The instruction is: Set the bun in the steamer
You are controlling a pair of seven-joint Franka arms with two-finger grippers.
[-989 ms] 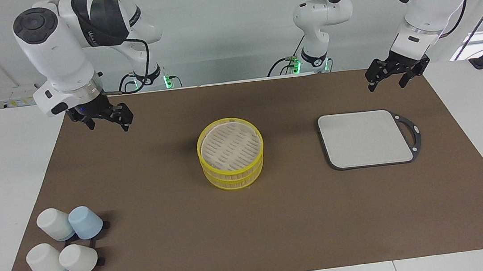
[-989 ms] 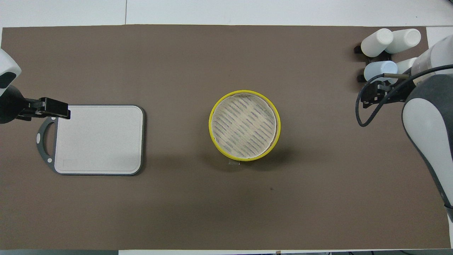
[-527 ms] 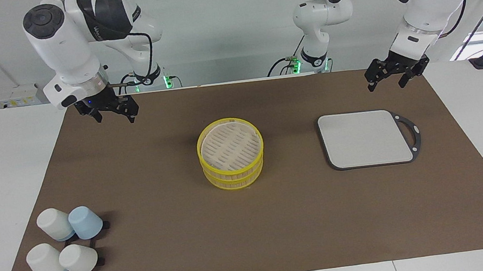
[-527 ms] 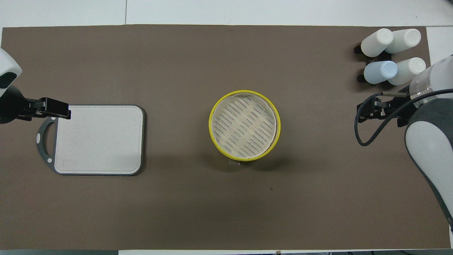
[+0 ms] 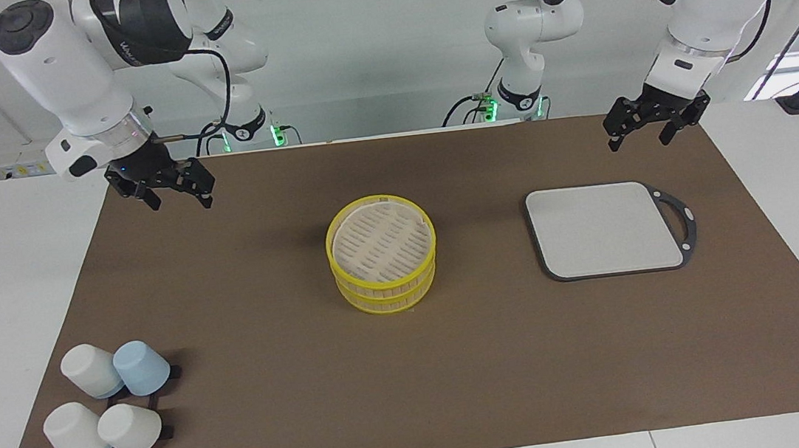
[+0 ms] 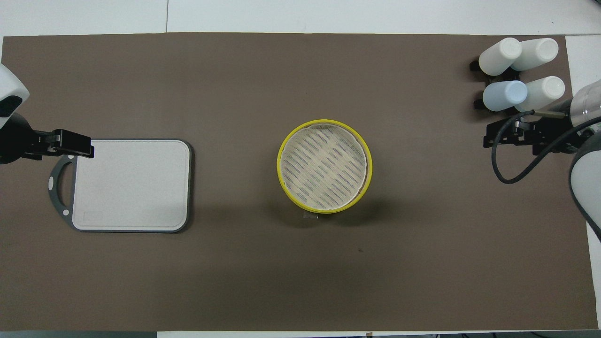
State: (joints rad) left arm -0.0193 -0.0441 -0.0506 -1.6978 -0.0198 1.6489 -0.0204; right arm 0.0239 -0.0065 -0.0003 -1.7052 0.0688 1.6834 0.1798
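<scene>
Brown first: looking at a paper-like mat [image 5: 460, 381] lying across a white table [image 5: 6, 295].

Starting nearest the robots: finding the left gripper [image 5: 639, 133] hanging in the air over the mat at the left arm's end, just above the near corner of the board on its handle side, with jaws standing apart and gripping nothing. Finding the right gripper [image 5: 178, 199] hanging over bare mat at the right arm's end, likewise spread open and carrying nothing, raised and well apart from the cups in the facing view, though seeming close beside them from overhead.

Moving farther out: seeing the steamer [image 5: 385, 296] sitting in the middle of the mat as two yellow-rimmed tiers stacked one on the other, covered, showing the woven beige top of its lid. Seeing a grey cutting board [image 5: 604, 228] lying flat beside it toward the left arm's end, apart from it, with its dark looped handle pointing toward the table's end.

Ending farthest out: noting four upturned cups [image 5: 111, 410] clustering at the right arm's end, three white and one pale blue, sitting close together, some touching.
</scene>
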